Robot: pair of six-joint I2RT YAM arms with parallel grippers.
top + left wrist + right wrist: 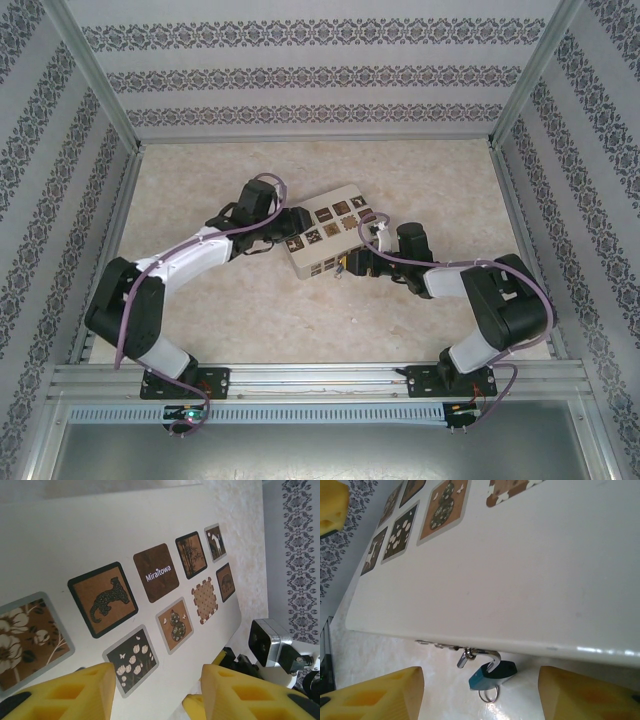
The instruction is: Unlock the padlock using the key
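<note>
While my right claw (480, 680) hangs low at the near right edge of the white box (328, 236), its yellow fingers (375, 696) stand apart with nothing between them. Just past them the padlock (493, 675) dangles from a small metal hasp (464, 658) under the box's rounded edge, blue body tilted, silver shackle hooked through. A thin wire ring (489, 695) hangs below the body; whether the key sits on it I cannot tell.

My left claw (157, 680) is at the box's left end, fingers (85, 692) also spread wide and gripping nothing, looking along the lid with its brown picture tiles (156, 572). Beyond the lid's near edge I see my right wrist's camera (270, 641) close by.

From above, the box lies slanted in the middle of the pale marbled table (230, 310). Bare tabletop runs open on the far side up to the patterned back wall (320, 75), and between my two arms toward the near rail (320, 375).
</note>
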